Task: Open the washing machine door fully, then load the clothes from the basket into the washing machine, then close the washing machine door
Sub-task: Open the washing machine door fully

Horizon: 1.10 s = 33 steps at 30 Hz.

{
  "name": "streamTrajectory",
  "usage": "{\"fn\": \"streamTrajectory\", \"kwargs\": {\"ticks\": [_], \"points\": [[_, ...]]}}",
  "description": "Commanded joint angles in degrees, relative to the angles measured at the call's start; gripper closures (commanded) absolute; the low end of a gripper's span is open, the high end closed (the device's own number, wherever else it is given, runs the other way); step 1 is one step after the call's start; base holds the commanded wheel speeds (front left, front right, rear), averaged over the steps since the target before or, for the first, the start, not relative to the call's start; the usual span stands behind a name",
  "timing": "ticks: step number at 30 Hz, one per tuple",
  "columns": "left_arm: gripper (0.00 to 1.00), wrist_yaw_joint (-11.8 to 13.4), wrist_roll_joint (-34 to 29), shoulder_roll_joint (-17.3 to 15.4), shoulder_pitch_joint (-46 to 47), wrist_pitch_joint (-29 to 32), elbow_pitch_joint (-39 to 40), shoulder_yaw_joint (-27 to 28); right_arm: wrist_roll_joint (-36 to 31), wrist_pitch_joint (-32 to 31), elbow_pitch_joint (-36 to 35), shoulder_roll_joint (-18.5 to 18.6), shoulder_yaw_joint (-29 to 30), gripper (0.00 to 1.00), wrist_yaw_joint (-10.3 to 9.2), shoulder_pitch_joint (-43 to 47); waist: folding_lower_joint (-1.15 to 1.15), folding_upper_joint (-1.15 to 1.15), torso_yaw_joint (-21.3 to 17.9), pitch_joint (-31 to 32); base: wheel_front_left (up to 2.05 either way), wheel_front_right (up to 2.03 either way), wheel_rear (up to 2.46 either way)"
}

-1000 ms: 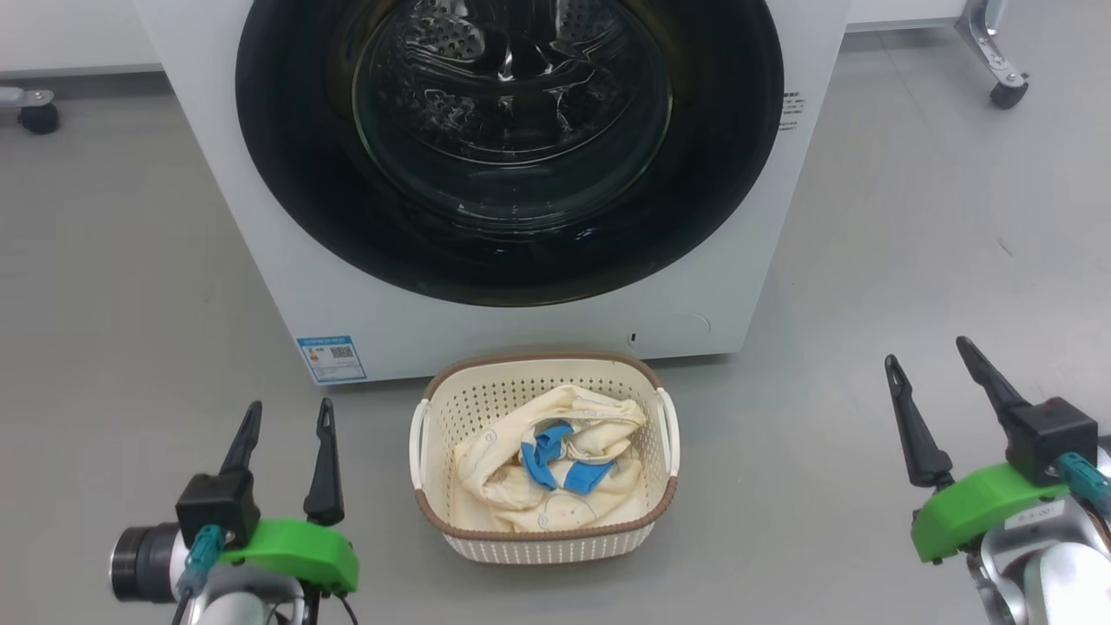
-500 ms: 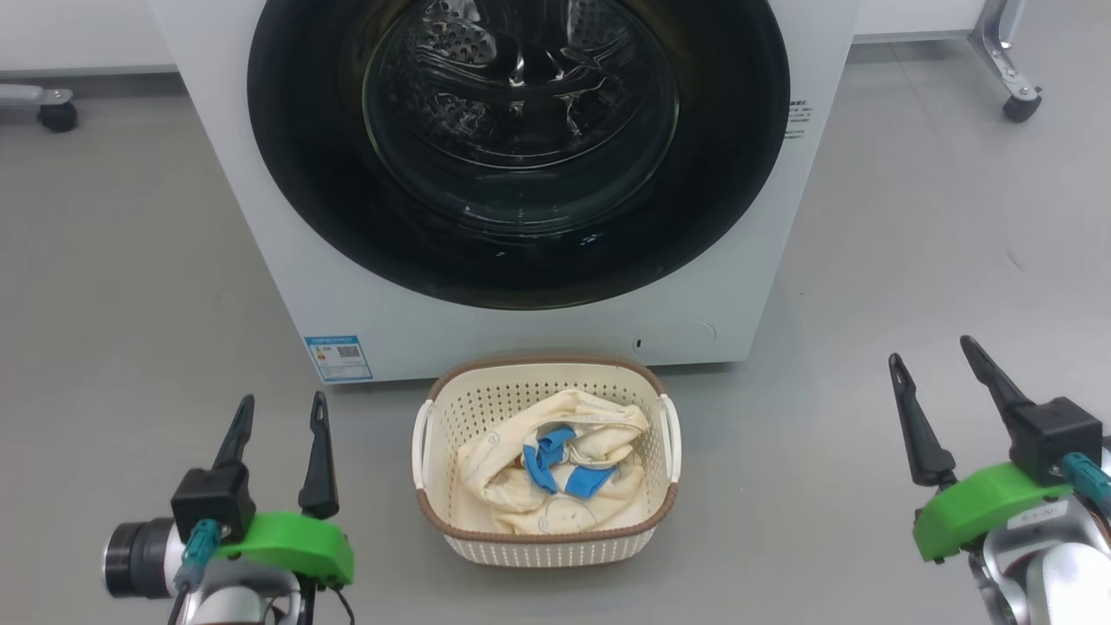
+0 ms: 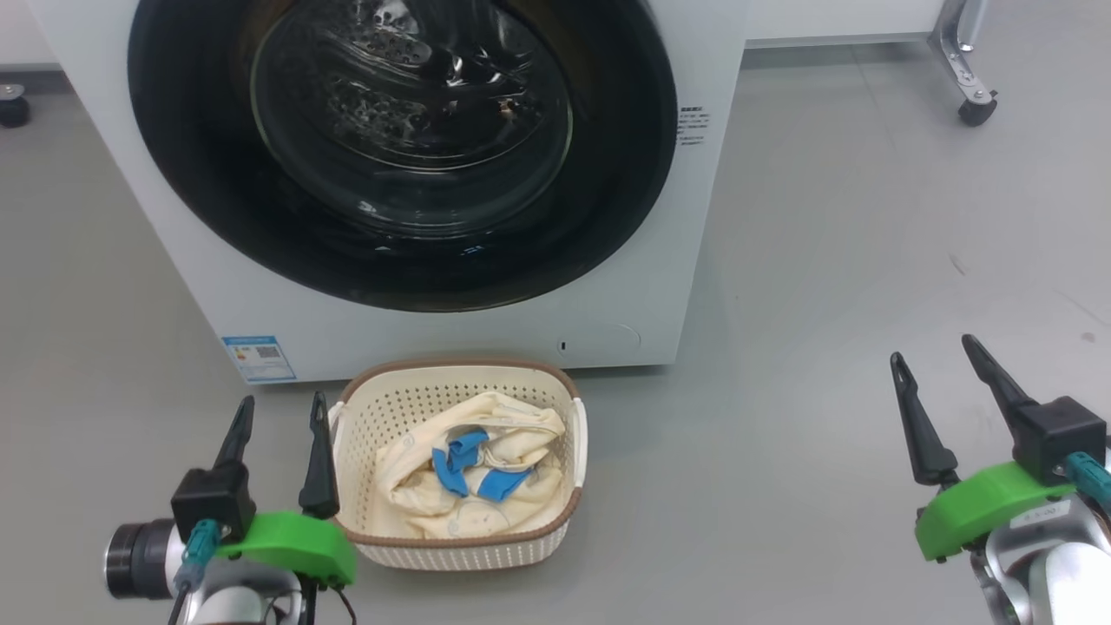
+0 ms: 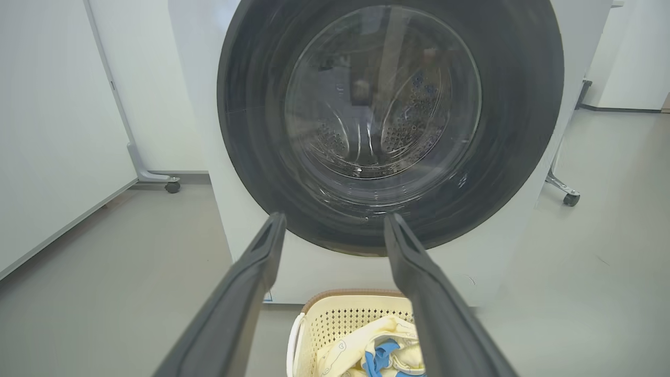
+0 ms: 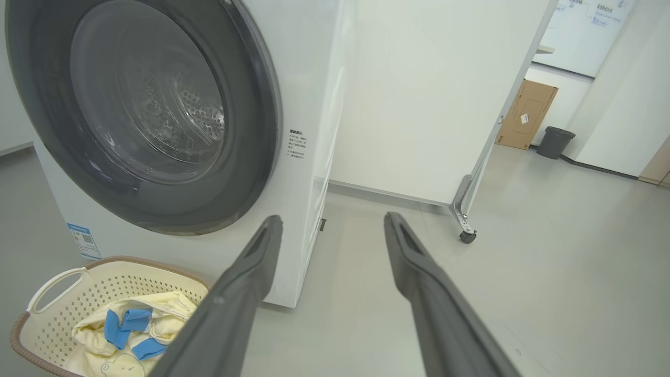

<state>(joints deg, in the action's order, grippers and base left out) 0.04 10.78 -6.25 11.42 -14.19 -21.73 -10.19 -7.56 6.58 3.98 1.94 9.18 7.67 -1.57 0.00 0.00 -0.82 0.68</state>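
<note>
Left claw, low at the left of the head view, has its two dark fingers spread wide and holds nothing. Right claw, low at the right, is likewise spread and empty. Both sit in the same spots in that view as a moment ago, while everything beyond them has slid leftward, so the robot has turned or rolled and the things have not moved. The left claw now appears just beside the basket and faces the washing machine door squarely, which suggests lining up to open it. That first step is not begun. The basket stands on the grey floor, close before the washing machine, with the clothes, cream with blue bands, heaped inside. The door, a glossy black ring around bulging glass, lies shut against the white front.
</note>
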Motion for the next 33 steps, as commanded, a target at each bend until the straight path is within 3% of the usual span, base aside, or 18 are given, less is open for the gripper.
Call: {"fn": "streamTrajectory", "kwargs": {"ticks": [1,14,33], "points": [[0.00,0.3,0.3,-1.2,2.8,-0.8,1.9,1.8,0.4,0.5,-2.1,0.9,-0.8,0.00,-0.19,-2.8,0.00,0.00,0.0,-0.1,1.23,1.23,-2.46],[0.00,0.6,0.3,-1.3,2.7,-0.8,3.5,2.5,0.6,0.7,-1.9,0.9,-0.6,0.00,-0.19,-3.0,0.00,0.00,-0.4,-0.7,0.93,0.93,-1.86],[0.00,0.5,0.3,-1.4,2.9,-0.8,3.4,2.7,1.1,1.2,-1.5,0.9,-0.4,0.00,-0.19,-3.3,0.00,0.00,-0.2,-1.7,0.05,0.05,-0.10]]}}
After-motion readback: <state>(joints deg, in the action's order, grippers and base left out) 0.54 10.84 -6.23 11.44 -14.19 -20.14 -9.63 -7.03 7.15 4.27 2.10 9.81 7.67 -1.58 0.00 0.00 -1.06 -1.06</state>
